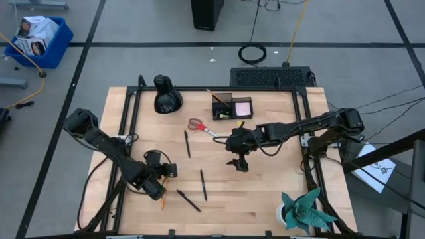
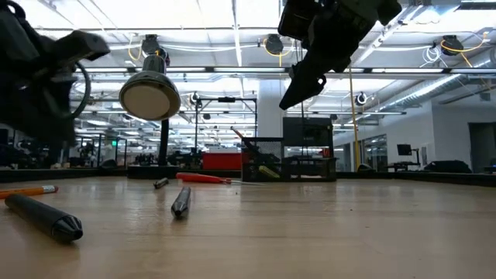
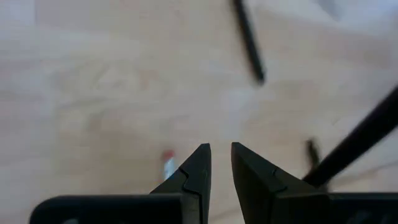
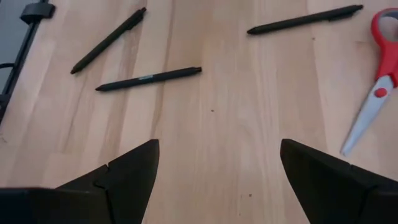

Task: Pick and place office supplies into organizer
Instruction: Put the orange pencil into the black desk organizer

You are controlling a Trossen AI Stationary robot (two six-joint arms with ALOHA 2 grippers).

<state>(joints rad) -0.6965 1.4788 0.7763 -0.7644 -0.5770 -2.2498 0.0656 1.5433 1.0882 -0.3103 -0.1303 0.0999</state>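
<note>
Right gripper (image 4: pixel 217 174) hovering over the table (image 1: pixel 265 192) with fingers (image 4: pixel 124 171) spread wide, grasping nothing, three black pens (image 4: pixel 149 78) lying ahead of them, red-handled scissors (image 4: pixel 379 93) beside, left gripper (image 3: pixel 221 165) fingers (image 3: pixel 196 168) standing a narrow gap apart, empty, pencil (image 3: pixel 168 165) tip just beyond, organizer (image 1: pixel 232 106) at the table's far edge.

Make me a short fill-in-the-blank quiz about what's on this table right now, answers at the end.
1. The scissors have ____ handles.
2. The number of black pens lying loose on the wood is ____.
3. The right end effector hovers with its jaws wide ____.
4. The pink sticky-note pad sits inside the black ____.

Answers: red; three; open; organizer
</note>
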